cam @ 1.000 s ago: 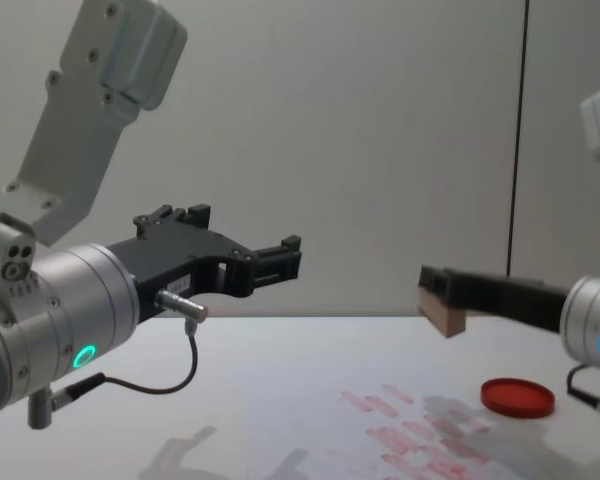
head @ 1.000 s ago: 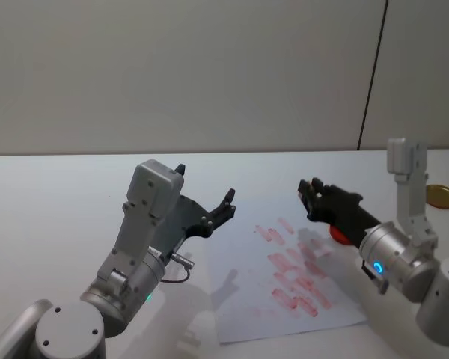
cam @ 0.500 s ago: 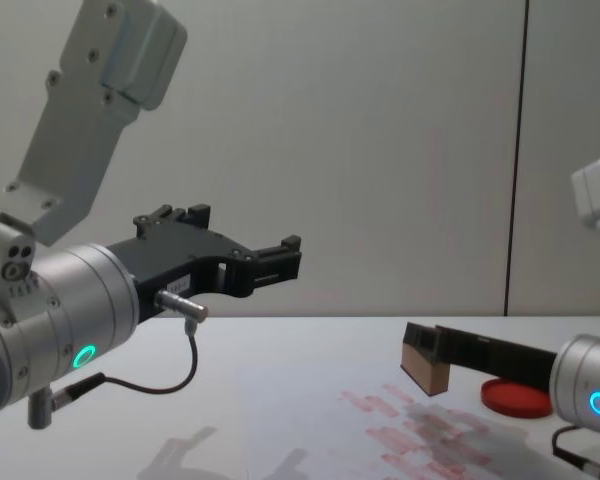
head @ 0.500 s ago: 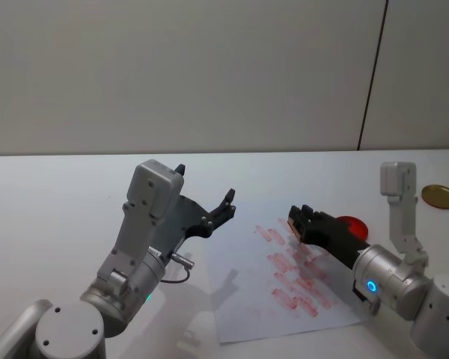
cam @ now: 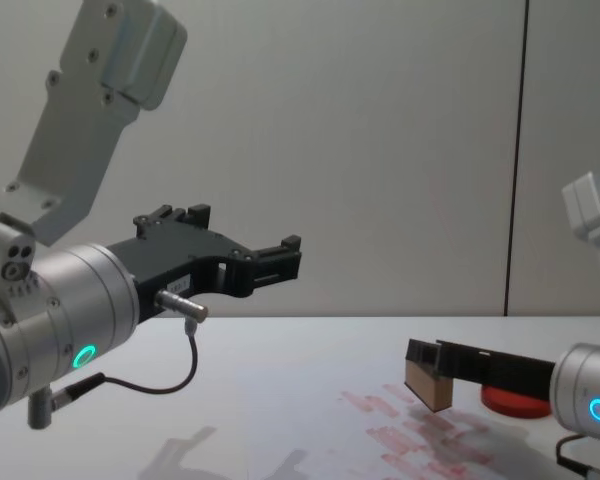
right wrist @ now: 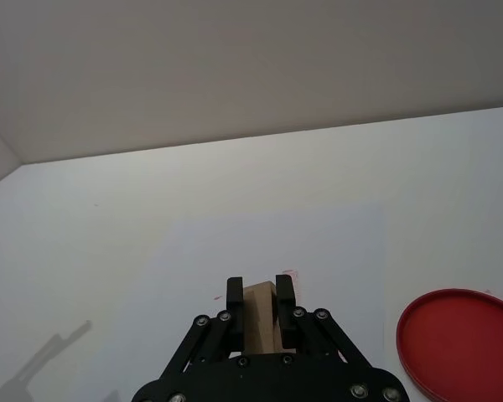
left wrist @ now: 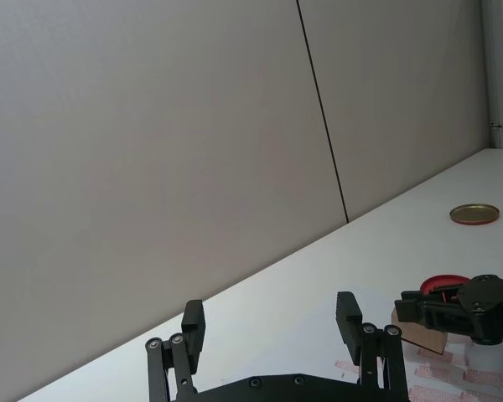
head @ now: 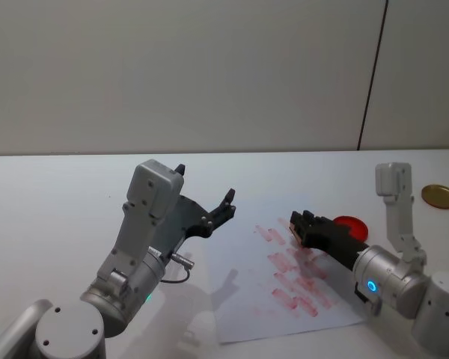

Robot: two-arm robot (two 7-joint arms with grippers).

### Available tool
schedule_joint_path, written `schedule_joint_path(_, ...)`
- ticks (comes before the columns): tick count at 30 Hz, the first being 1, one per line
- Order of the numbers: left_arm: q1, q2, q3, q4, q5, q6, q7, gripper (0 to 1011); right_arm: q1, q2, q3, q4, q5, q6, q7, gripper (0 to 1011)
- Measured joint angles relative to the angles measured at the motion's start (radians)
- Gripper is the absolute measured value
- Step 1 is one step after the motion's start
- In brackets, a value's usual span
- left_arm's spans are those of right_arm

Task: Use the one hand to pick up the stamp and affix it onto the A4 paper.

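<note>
My right gripper (head: 302,226) (right wrist: 261,295) (cam: 423,358) is shut on the stamp (right wrist: 258,316) (cam: 427,385) (left wrist: 423,335), a light-tan wooden block. It hangs low over the A4 paper (head: 284,269) (right wrist: 260,243) (cam: 420,440), just above the far rows of red marks; I cannot tell whether the block touches the sheet. My left gripper (head: 206,198) (cam: 285,255) (left wrist: 270,322) is open and raised above the table, left of the paper, holding nothing.
A red ink pad (head: 349,224) (right wrist: 457,339) (cam: 510,398) lies just right of the paper, behind the right gripper. A gold lid (head: 440,196) (left wrist: 474,213) sits farther right near the wall. Bare white table (head: 52,202) spreads to the left.
The right gripper has lowered the stamp to low over the paper's marks. The left arm has not moved.
</note>
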Motion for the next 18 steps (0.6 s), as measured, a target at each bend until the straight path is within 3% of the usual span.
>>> schedule_joint_path(18,0.000,0.000,0.000,0.000,0.000,0.000,0.000,993,0.029,-0.001,-0.005,0.018,-0.061,0.069,-0.033,219)
